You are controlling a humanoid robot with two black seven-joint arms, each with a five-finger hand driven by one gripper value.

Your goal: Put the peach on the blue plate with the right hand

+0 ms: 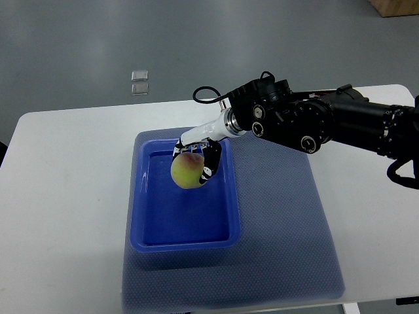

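While my right arm (327, 121) reaches in from the right edge across the far part of the scene, the white desk (65, 190) spreads beneath everything, running from the left side to the right. On it lies a blue-grey mat (288, 235), a wide textured sheet that covers the middle and near right of the desk. The blue plate (186, 243), a deep rectangular tray with raised walls, sits on the left part of that mat, its long side running from near to far. My arm is black and bulky, with a loop of black cable at its far left end, and it narrows to a white wrist that slants down toward the plate's far end. My right hand (200, 163) is there, over the far part of the plate, its dark fingers (211, 162) curled around the peach (186, 171). The peach is yellow-green with a reddish blush on top, held inside the plate's outline near its far wall; I cannot tell whether it touches the floor of the plate.
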